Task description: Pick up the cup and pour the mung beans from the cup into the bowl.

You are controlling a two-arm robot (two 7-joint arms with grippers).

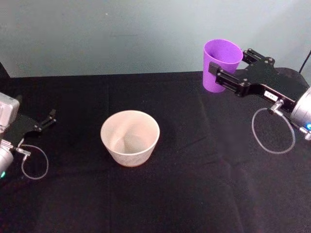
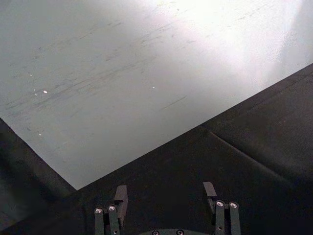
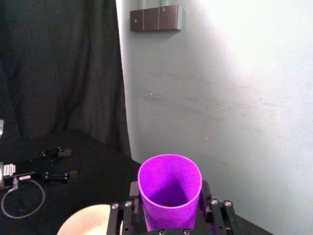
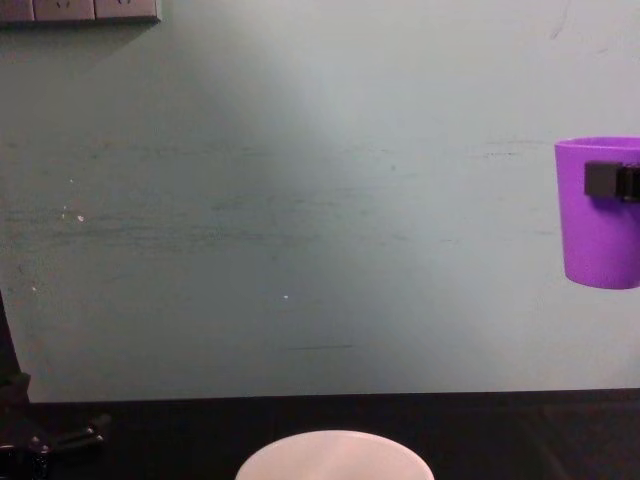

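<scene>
Right gripper (image 1: 228, 61) is what I'm working with, and its two black fingers are clamped on opposite sides of the purple cup (image 1: 222, 63), high on the wall just under the rim. The cup sits upright in that grip with its mouth facing up, lifted well clear of the black-draped table (image 1: 194, 194) at the far right. From the chest camera the cup (image 4: 600, 210) hangs high at the right edge against the pale wall (image 4: 300, 200), level, with a black finger pad across its upper side. Looking down through the right wrist camera I see into the cup (image 3: 169, 191), but its bottom is too dim for me to make out the mung beans. The white bowl (image 1: 130, 137) stands on the cloth near the middle of the table, well apart from the cup, lower and to its left, its inside plain and pale. My left gripper (image 1: 48, 119) is held still a little above the table at its left edge, and its wrist camera shows the fingers (image 2: 120, 196) spread wide with nothing between them.
</scene>
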